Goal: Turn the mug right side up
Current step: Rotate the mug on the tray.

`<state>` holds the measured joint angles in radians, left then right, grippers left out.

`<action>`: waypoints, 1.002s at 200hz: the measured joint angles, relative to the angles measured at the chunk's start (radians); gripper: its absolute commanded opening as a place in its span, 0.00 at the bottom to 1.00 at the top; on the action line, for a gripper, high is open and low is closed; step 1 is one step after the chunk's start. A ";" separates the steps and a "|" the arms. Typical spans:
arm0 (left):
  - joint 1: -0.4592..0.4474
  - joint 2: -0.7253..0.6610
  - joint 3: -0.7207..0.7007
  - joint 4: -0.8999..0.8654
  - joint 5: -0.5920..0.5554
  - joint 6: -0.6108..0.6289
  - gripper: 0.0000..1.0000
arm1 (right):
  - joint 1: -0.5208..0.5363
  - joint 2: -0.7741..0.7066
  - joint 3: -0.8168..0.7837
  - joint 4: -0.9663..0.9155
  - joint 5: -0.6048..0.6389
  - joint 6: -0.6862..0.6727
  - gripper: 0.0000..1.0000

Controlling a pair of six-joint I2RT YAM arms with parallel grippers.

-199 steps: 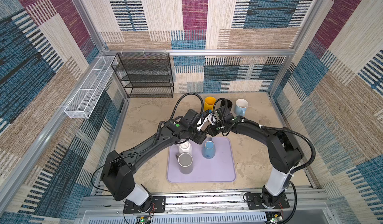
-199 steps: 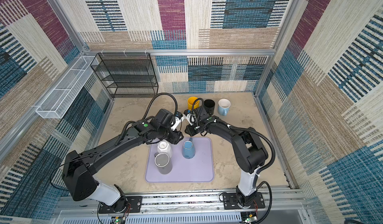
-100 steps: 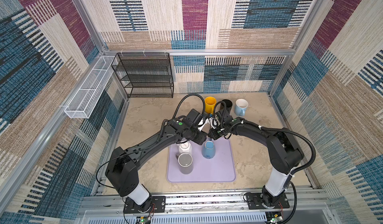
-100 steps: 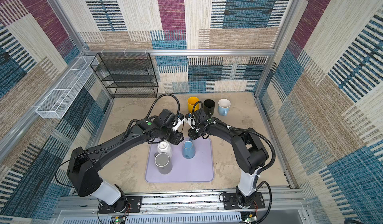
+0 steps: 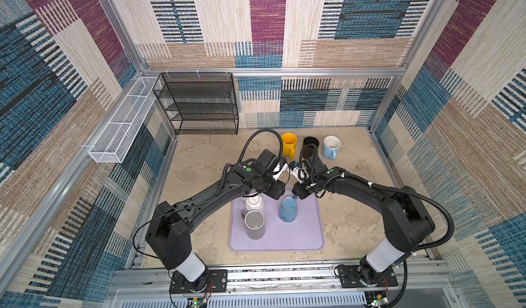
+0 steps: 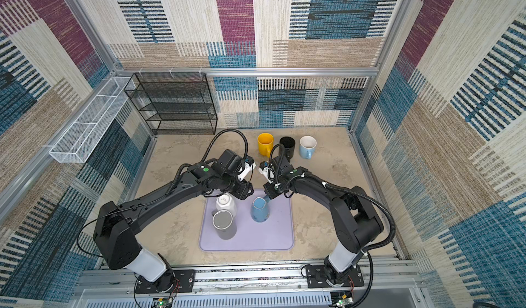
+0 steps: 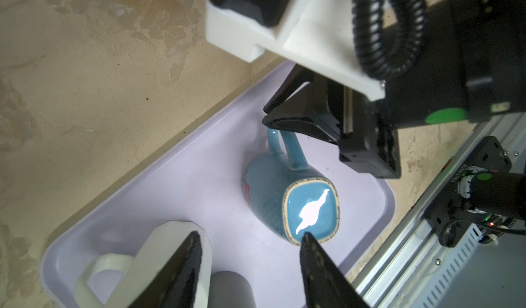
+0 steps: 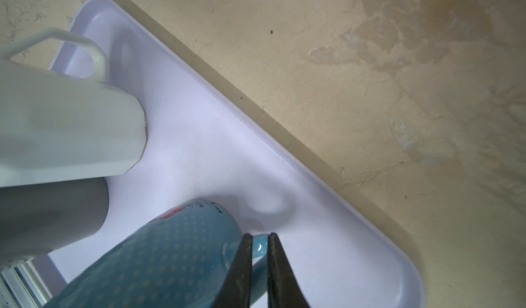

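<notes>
Blue mug (image 5: 288,211) upside down, base up, on the lavender tray (image 5: 307,235), near the tray's far edge, about mid-width. Can't tell if its rim touches the tray floor. Right gripper (image 8: 259,236) pinched narrow on the mug's handle (image 7: 287,147), which points to the far edge; the handle shows between both fingertips in the right wrist view. Left gripper (image 7: 250,235) half-wide, empty, hanging above the tray between the blue mug and the white mug (image 5: 254,204), touching neither. White mug and grey mug (image 5: 254,224) are also base up, the white one behind the grey one, at the tray's left edge. Yellow mug (image 5: 289,144), black mug (image 5: 310,144) and light blue mug (image 5: 331,147) stand upright in a row by the counter's (image 5: 199,172) back edge.
</notes>
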<state>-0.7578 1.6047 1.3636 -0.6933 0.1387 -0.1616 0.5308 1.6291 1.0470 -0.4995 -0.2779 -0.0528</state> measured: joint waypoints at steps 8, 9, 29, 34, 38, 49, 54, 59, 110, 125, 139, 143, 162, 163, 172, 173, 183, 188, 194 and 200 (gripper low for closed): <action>-0.002 0.003 0.002 0.000 0.001 0.000 0.57 | 0.000 -0.013 -0.016 0.000 0.000 0.000 0.14; -0.002 0.004 0.002 0.000 0.001 0.000 0.57 | 0.000 -0.014 -0.018 0.000 0.000 0.000 0.14; -0.002 0.008 0.006 -0.002 0.003 0.004 0.57 | 0.007 -0.047 -0.062 -0.011 0.000 0.012 0.14; -0.002 0.008 0.007 -0.002 0.004 0.004 0.57 | 0.010 -0.056 -0.073 -0.017 -0.002 0.017 0.14; -0.002 0.008 0.008 -0.001 0.004 0.004 0.57 | 0.013 -0.064 -0.083 -0.021 -0.002 0.023 0.14; -0.002 0.008 0.009 -0.002 0.004 0.004 0.57 | 0.019 -0.090 -0.110 -0.024 -0.002 0.031 0.13; -0.002 0.008 0.009 -0.002 0.004 0.004 0.57 | 0.024 -0.105 -0.124 -0.029 -0.003 0.042 0.12; -0.003 0.008 0.009 -0.002 0.004 0.004 0.57 | 0.029 -0.118 -0.135 -0.032 -0.003 0.051 0.12; -0.003 0.011 0.014 -0.002 0.004 0.007 0.57 | 0.085 -0.174 -0.134 -0.056 0.000 0.117 0.13; -0.003 0.010 0.014 -0.002 0.006 0.007 0.57 | 0.085 -0.190 -0.134 -0.063 0.013 0.143 0.26; -0.003 0.003 0.011 -0.002 0.006 0.007 0.57 | 0.086 -0.217 -0.135 -0.067 0.030 0.164 0.41; -0.003 0.001 0.010 -0.002 0.006 0.007 0.57 | 0.086 -0.227 -0.136 -0.066 0.035 0.172 0.49; -0.003 -0.008 0.000 -0.002 0.005 0.007 0.57 | 0.086 -0.283 -0.136 -0.064 0.053 0.203 0.66; -0.003 -0.009 -0.001 -0.002 0.005 0.007 0.57 | 0.086 -0.288 -0.136 -0.064 0.053 0.204 0.67; -0.003 -0.014 -0.006 -0.002 0.004 0.007 0.57 | 0.086 -0.314 -0.135 -0.064 0.053 0.218 0.74; -0.003 -0.014 -0.006 -0.002 0.003 0.007 0.57 | 0.086 -0.315 -0.135 -0.064 0.053 0.219 0.75; -0.003 -0.020 -0.012 -0.001 -0.001 0.008 0.56 | 0.086 -0.343 -0.134 -0.065 0.054 0.231 0.84; -0.003 -0.023 -0.015 -0.001 -0.001 0.008 0.56 | 0.086 -0.355 -0.133 -0.065 0.053 0.232 0.88; -0.003 -0.026 -0.019 0.000 -0.002 0.008 0.56 | 0.086 -0.367 -0.132 -0.065 0.052 0.231 0.91; -0.003 -0.029 -0.022 0.000 -0.002 0.008 0.56 | 0.086 -0.378 -0.132 -0.065 0.048 0.230 0.92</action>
<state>-0.7612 1.5753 1.3415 -0.6930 0.1371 -0.1539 0.6167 1.2507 0.9146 -0.5648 -0.2298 0.1772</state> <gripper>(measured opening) 0.566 0.896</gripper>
